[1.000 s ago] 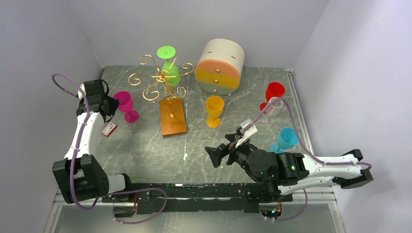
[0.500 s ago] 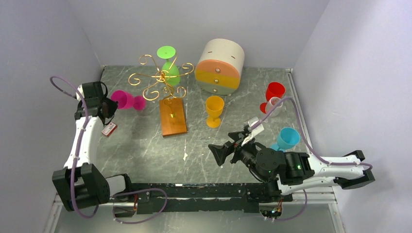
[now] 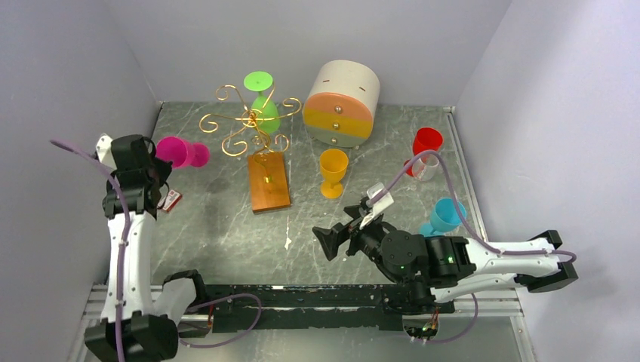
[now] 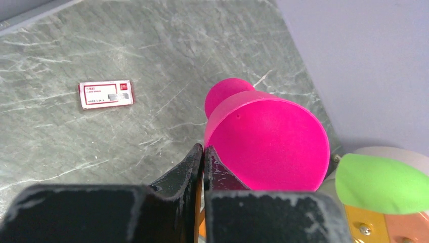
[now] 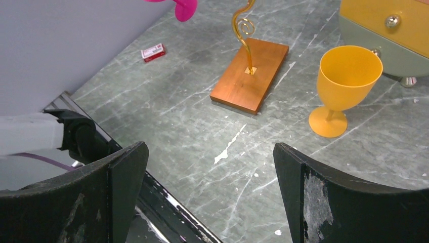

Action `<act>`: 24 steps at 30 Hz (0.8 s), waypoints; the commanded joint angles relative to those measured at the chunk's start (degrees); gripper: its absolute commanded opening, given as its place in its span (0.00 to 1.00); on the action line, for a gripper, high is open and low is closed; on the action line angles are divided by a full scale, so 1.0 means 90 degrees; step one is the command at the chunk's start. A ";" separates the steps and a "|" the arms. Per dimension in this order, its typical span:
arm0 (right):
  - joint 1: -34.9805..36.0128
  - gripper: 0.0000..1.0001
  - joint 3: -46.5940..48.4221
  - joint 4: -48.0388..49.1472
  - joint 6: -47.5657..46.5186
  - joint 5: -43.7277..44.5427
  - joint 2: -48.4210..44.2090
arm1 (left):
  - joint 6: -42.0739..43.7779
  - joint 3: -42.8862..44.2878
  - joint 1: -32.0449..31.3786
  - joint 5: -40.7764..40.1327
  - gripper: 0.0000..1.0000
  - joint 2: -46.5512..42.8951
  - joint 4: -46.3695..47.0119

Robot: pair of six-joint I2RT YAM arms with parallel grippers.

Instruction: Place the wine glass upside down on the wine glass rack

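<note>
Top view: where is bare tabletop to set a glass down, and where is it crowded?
Free: grey marble table between the small red-white card and gold wire rack's brown wooden base, and nearward. Crowded: the right side, around the red plastic goblet and blue plastic goblet.

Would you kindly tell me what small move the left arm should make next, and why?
Likely roll the left gripper's wrist until the pink wine glass is foot-up. It is held sideways above the table, just left of the wine glass rack, whose near scroll arms look free.
</note>
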 commanded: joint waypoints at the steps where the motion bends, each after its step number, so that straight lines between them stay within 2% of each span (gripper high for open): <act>1: 0.0016 1.00 0.0362 0.0256 -0.0035 0.0122 -0.0059 | 0.0115 0.0419 0.0048 -0.0239 0.07 -0.0667 -0.0189; 5: 0.0022 1.00 0.0320 0.0539 -0.0153 0.0024 -0.0034 | 0.0126 0.0493 0.0055 -0.0358 0.07 -0.1285 -0.0160; 11: 0.0022 1.00 0.0317 0.0620 0.0261 0.0083 0.0142 | 0.0177 0.0655 0.0050 -0.0172 0.07 -0.2024 0.0163; 15: 0.0015 0.96 0.0217 0.1255 -0.0136 -0.0319 0.0294 | 0.0251 0.1008 0.0048 -0.0015 0.07 -0.2279 0.0102; 24: 0.0017 0.90 0.0505 0.2180 -0.0760 -0.0662 0.0998 | 0.0491 0.1467 0.0048 0.1161 0.07 -0.2821 0.0371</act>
